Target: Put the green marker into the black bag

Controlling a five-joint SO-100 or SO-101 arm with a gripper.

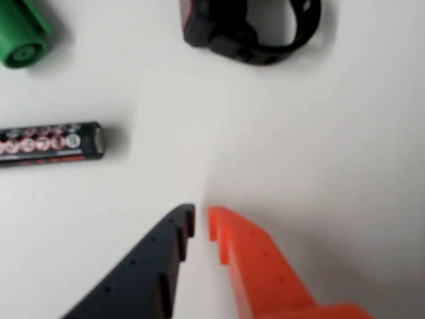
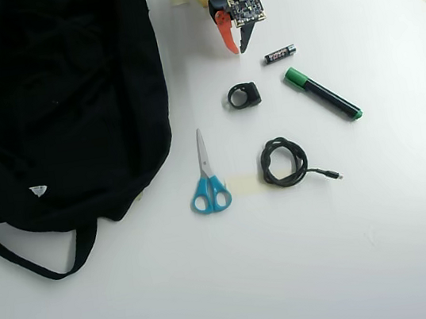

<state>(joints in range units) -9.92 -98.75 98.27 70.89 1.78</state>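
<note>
In the wrist view, only the green cap end of the green marker (image 1: pixel 21 36) shows, cut off at the upper left corner. The battery (image 1: pixel 52 143) is cropped at the left edge, and its print is too blurred to read. A small black ring-shaped object (image 1: pixel 249 30) is cut by the top edge.

The gripper (image 1: pixel 200 222) has one dark and one orange finger. The tips stand nearly together with a thin gap. They hold nothing.

In the overhead view, the gripper (image 2: pixel 236 46) hangs near the top centre, above the white table (image 2: pixel 334 270). The battery (image 2: pixel 280 54) lies just beside it. The green marker (image 2: pixel 322 94) lies diagonally, well apart from the black bag (image 2: pixel 52 103). Scissors (image 2: pixel 207 178) and a coiled cable (image 2: pixel 286 162) lie between. The bag's contents cannot be seen.
</note>
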